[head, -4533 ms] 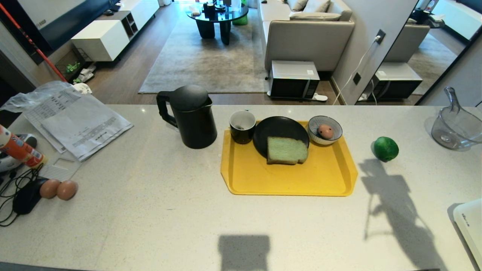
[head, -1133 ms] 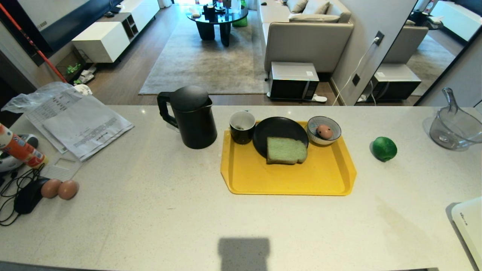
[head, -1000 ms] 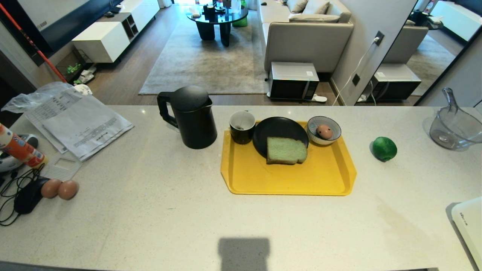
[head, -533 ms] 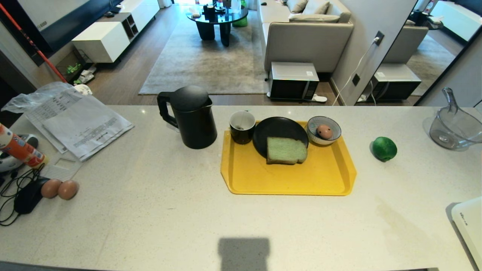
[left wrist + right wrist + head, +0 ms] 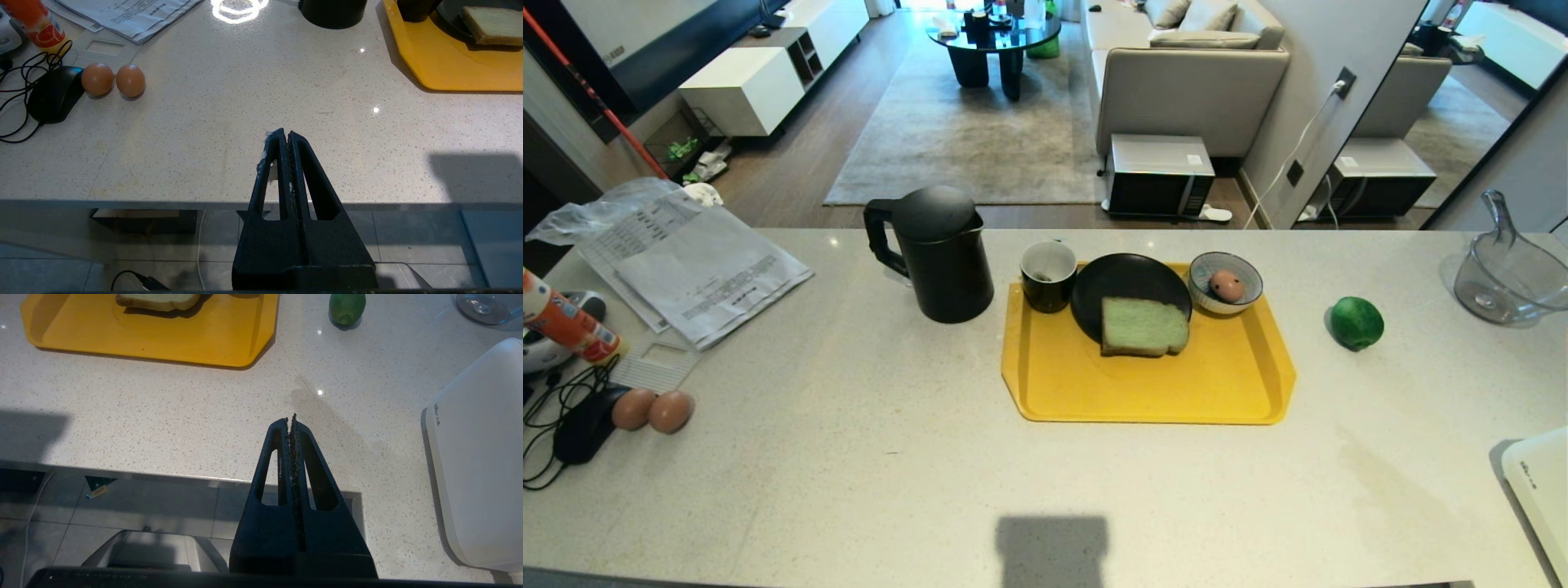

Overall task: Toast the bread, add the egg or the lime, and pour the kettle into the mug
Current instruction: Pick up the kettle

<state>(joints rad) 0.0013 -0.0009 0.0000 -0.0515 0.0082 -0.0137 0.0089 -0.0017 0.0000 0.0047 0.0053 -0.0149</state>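
Note:
The pale green bread (image 5: 1144, 326) leans off a black plate (image 5: 1125, 286) onto a yellow tray (image 5: 1147, 384). The spotted egg (image 5: 1226, 285) rests in a striped bowl (image 5: 1225, 269) at the tray's far right corner. The black mug (image 5: 1048, 275) stands at the tray's far left, and the black kettle (image 5: 935, 251) stands left of it. On the counter right of the tray lies the lime (image 5: 1356, 322). My left gripper (image 5: 284, 134) and right gripper (image 5: 291, 419) are both shut and hold nothing. They hang over the counter's near edge, outside the head view.
Two plain brown eggs (image 5: 652, 410), a black mouse with cables (image 5: 580, 425), an orange can (image 5: 564, 322) and papers (image 5: 686, 265) fill the left end. A clear glass jug (image 5: 1507, 269) stands far right. A white appliance (image 5: 1539, 490) sits at the near right corner.
A long shadow that lay across the counter's right side several seconds ago is gone. Nothing on the counter has moved, and the arms are still.

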